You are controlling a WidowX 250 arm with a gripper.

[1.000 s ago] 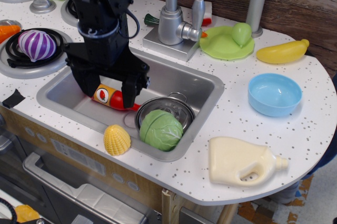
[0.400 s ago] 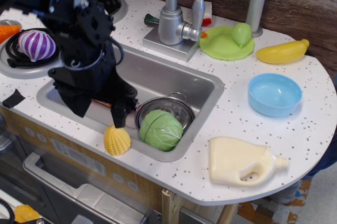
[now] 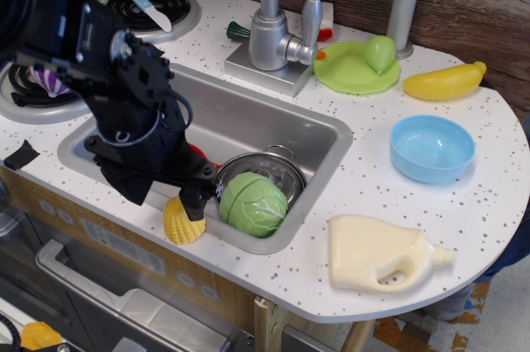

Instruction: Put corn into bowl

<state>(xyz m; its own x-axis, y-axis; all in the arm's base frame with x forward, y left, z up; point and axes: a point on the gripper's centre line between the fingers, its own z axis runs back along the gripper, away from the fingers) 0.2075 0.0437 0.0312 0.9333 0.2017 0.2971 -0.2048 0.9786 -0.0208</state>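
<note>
the black gripper [image 3: 166, 200] hangs low at the sink's [image 3: 248, 124] front edge, jaws spread apart, one finger overlapping the top of the corn [image 3: 181, 222] without clamping it. the light-blue bowl [image 3: 431, 148] sits well apart, across the counter. the corn rests on the front rim, just beside the green cabbage [image 3: 252, 203].

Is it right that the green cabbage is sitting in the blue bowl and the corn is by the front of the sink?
Not quite. In the observation.image view the cabbage sits in the steel pot in the sink, not the blue bowl, which holds nothing. The corn is indeed by the sink's front edge.
</note>
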